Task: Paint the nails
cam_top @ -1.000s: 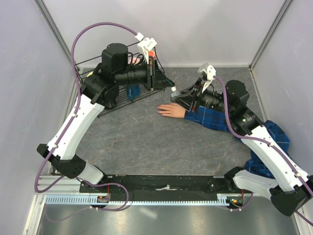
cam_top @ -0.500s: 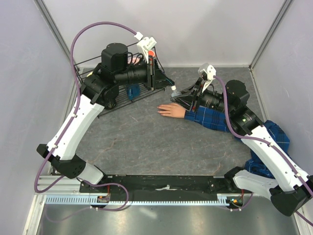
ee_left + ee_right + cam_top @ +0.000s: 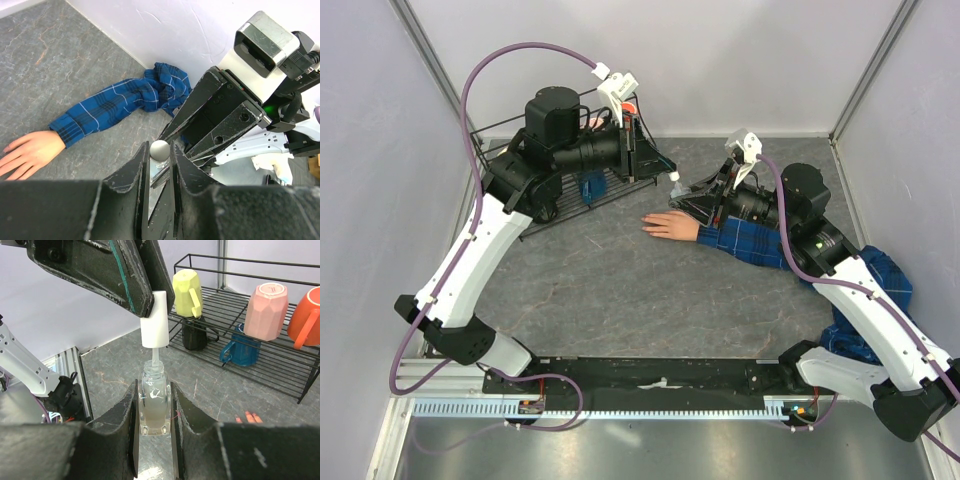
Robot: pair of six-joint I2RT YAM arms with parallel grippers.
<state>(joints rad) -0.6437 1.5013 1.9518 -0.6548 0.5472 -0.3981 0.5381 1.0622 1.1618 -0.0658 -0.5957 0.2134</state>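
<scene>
The peach-pink fake hand (image 3: 670,226) lies flat on the grey table at the end of a blue plaid sleeve (image 3: 752,243); its nails are too small to make out. It also shows in the left wrist view (image 3: 27,152). My right gripper (image 3: 155,405) is shut on a small clear bottle (image 3: 155,405), held upright above the table. My left gripper (image 3: 159,152) is shut on the white cap (image 3: 153,320), lifted just above the bottle's neck with the brush stem still in the neck. In the top view the two grippers meet at the cap (image 3: 674,178), behind the hand.
A black wire rack (image 3: 280,365) stands at the back left with a yellow mug (image 3: 187,292), a pink mug (image 3: 267,310), an orange mug (image 3: 306,315) and a blue mug (image 3: 240,347). The sleeve's bunched end (image 3: 880,290) lies at the right.
My left gripper has risen slightly with the white cap, away from the bottle. The right arm and the hand have not moved.
</scene>
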